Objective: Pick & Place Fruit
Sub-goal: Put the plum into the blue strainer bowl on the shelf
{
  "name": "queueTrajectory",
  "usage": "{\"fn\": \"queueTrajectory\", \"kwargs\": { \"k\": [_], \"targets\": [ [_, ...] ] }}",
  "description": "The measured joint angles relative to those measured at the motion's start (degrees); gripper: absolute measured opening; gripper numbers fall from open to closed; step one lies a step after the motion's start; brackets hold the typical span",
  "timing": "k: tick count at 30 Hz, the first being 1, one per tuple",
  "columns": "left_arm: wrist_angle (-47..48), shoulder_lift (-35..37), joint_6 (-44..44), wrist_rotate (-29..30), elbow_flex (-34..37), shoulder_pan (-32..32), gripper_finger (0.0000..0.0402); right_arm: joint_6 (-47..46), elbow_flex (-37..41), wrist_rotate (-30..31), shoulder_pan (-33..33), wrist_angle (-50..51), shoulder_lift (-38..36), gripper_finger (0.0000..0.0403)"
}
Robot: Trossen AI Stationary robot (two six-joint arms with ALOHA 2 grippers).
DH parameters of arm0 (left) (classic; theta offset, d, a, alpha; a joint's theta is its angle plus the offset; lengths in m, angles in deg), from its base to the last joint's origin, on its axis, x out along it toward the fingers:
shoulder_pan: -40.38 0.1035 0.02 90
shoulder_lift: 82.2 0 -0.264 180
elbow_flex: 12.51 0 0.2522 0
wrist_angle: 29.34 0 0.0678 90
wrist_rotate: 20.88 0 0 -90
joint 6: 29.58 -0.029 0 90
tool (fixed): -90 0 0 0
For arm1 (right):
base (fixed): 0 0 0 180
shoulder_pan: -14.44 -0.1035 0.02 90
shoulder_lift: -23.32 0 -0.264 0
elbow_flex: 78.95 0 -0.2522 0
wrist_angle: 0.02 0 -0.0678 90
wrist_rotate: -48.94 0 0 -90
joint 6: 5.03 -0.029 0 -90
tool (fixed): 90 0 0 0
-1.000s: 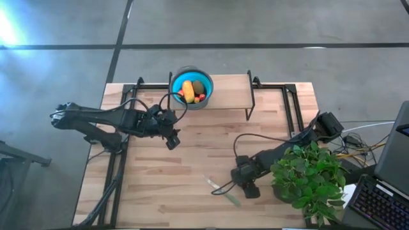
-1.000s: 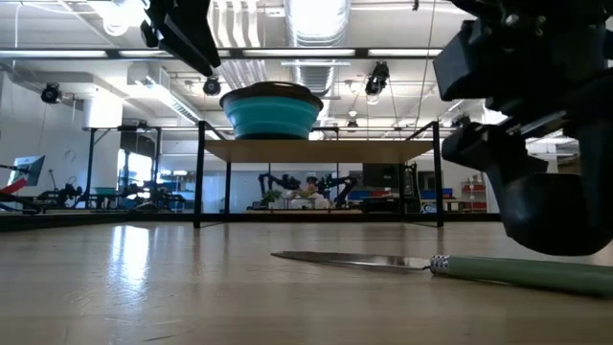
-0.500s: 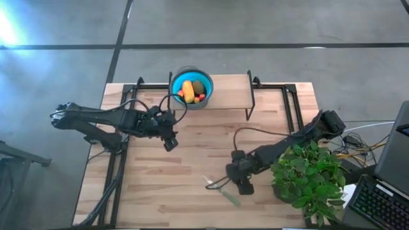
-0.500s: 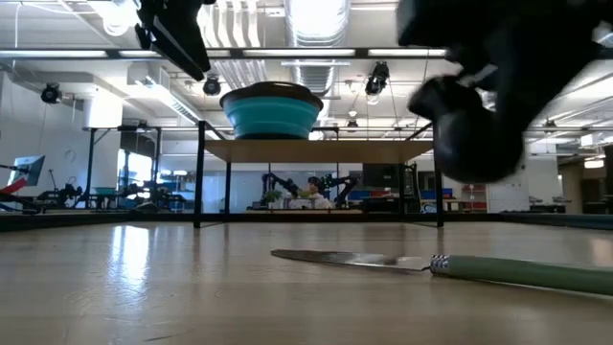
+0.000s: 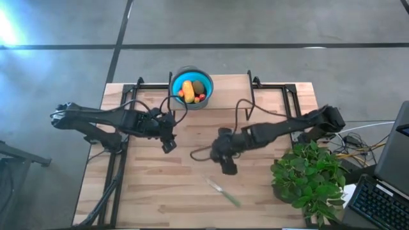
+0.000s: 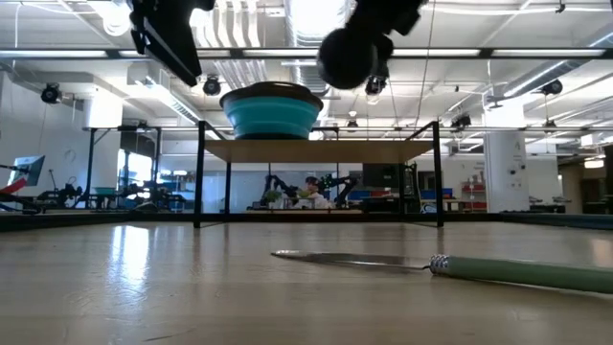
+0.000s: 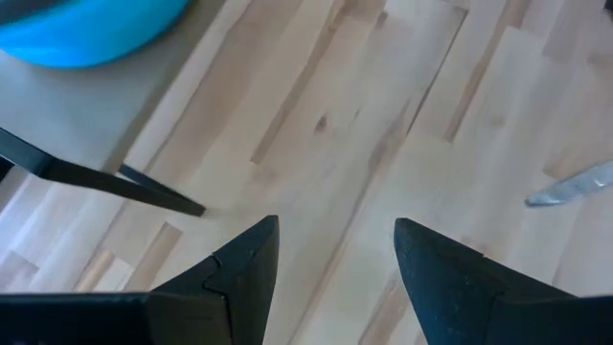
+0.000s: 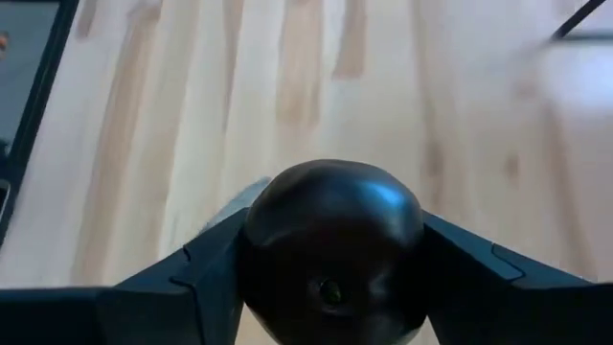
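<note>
My right gripper (image 5: 227,165) hangs over the middle of the table, shut on the dark round fruit (image 8: 332,244), which also shows high up in the low view (image 6: 350,56). The blue bowl (image 5: 174,82) stands on the raised shelf (image 5: 230,96) at the far edge. In it lie the orange-yellow piece (image 5: 188,90), the olive-green oval (image 5: 199,87) and tiny red-orange ones (image 5: 201,97). My left gripper (image 5: 169,145) is open, above bare wood on the near side of the bowl (image 7: 335,230). My right gripper pinches the dark round fruit between its two fingers (image 8: 182,278), one on each of the fruit's opposite sides (image 8: 259,259). The fruit is lifted clear of the table, well above the wood.
A slim green-handled knife (image 5: 223,191) lies flat on the table on the near side of my right gripper (image 6: 431,264). A potted plant (image 5: 310,176) fills the near right corner. The shelf's black legs (image 6: 200,172) stand toward the far edge.
My right gripper has risen from beside the knife at the near right and swung toward the table's left and far side, carrying the dark round fruit up off the table. My left gripper has barely moved.
</note>
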Motion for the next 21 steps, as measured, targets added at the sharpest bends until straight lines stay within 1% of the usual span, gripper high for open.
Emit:
{"fn": "queueTrajectory", "kwargs": {
  "k": [6, 9, 13, 21],
  "targets": [
    [0.0, 0.1, 0.9, -0.5, 2.2, -1.1, 0.0213, 4.7, -4.7, 0.0, 4.9, 0.0, 0.0, 0.0229],
    [-0.8, 0.1, 1.6, -0.5, 2.6, -1.6, 0.0213, 5.8, -6.4, 0.0, 7.2, 0.0, 0.0, 0.0239],
    [-4.2, 0.1, 2.2, -0.5, 3.9, -2.1, 0.0213, 7.9, -8.2, 0.0, 9.9, 0.0, 0.0, 0.0247],
    [-8.5, 0.1, 2.8, -0.4, 8.7, -2.1, 0.0213, 10.7, -11.3, -0.1, 14.9, -3.9, 0.0, 0.0227]
  ]
}}
